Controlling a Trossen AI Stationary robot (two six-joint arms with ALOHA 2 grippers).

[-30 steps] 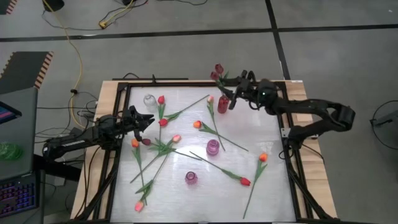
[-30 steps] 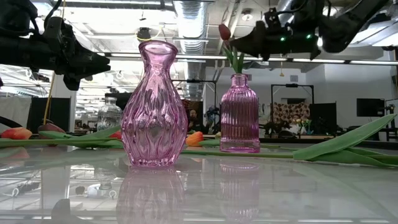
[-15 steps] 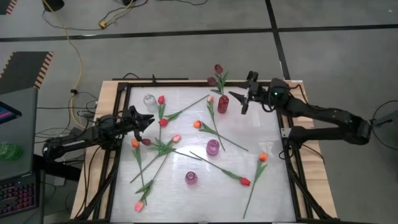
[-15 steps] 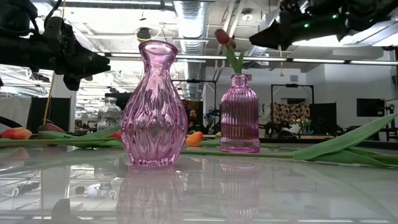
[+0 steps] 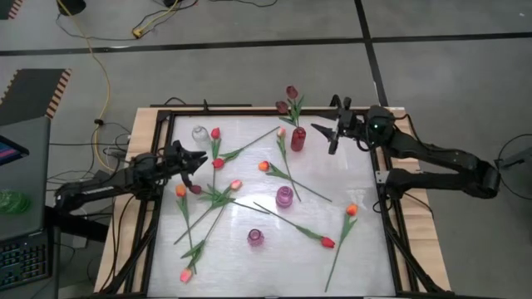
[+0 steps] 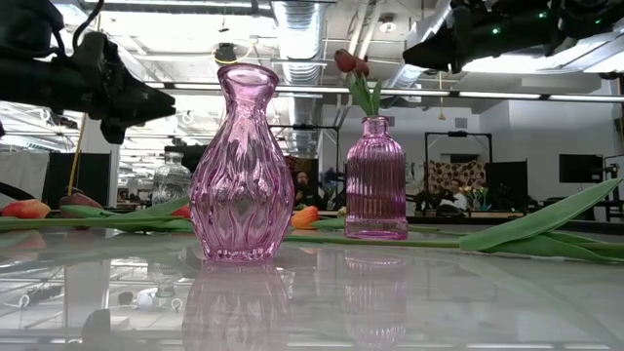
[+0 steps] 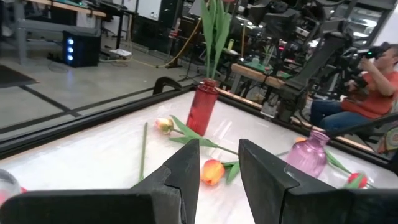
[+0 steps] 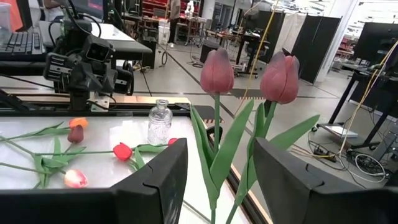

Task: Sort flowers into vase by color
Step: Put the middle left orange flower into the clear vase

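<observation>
A white table (image 5: 366, 249) in a black frame carries scattered tulips (image 5: 295, 228), two pink vases (image 5: 284, 196), a red vase (image 5: 298, 139) and a clear bottle (image 5: 199, 133)

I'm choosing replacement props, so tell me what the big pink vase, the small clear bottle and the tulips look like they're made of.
The big pink vase looks like tinted glass: translucent, ribbed, glossy highlights. The small clear bottle also looks like glass, colourless and see-through. The tulips seem artificial, probably fabric or plastic: matte heads, stiff uniform green stems; the exact material isn't clear.

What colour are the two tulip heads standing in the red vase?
Dark maroon tulip heads, seen best in the right wrist view.
</observation>
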